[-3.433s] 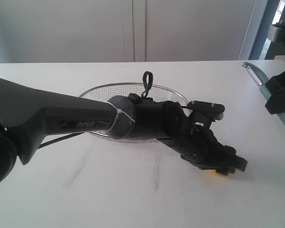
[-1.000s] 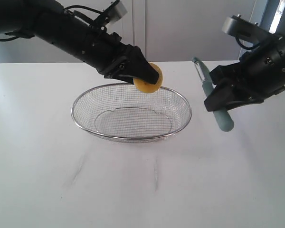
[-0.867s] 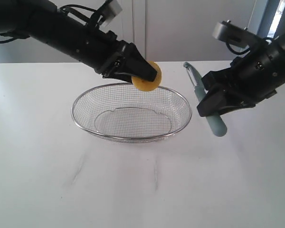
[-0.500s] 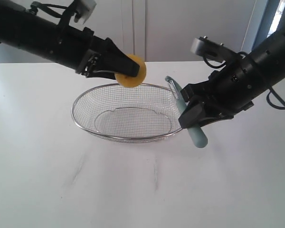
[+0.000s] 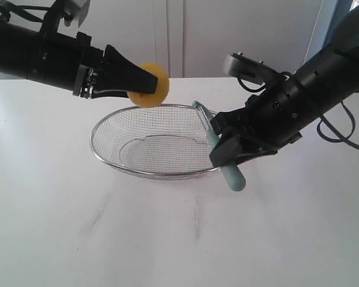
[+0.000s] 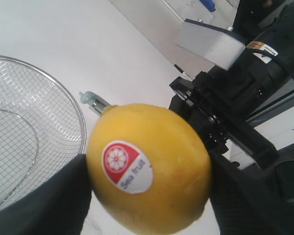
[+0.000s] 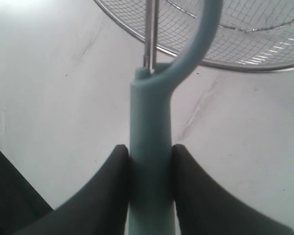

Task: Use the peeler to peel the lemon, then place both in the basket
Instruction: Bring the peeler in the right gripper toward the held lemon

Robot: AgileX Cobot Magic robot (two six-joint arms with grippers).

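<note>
My left gripper (image 5: 145,82) is shut on the yellow lemon (image 5: 148,91), holding it in the air above the far left rim of the wire basket (image 5: 102,149). The left wrist view shows the lemon (image 6: 149,166) close up, its red-and-white sticker facing the camera. My right gripper (image 5: 224,152) is shut on the peeler (image 5: 232,176) by its pale teal handle; the handle (image 7: 149,186) sits between both fingers. The blade end (image 5: 203,116) points up and left over the basket's right rim. Peeler and lemon are apart.
The basket rests in the middle of a white table (image 5: 167,239). White cabinet doors (image 5: 227,36) stand behind the table. Faint scuff marks (image 5: 99,215) lie on the tabletop in front of the basket.
The left gripper has carried the lemon leftward and well up above the basket. The right gripper has moved left and down with the peeler, bringing its blade over the basket's right rim.
</note>
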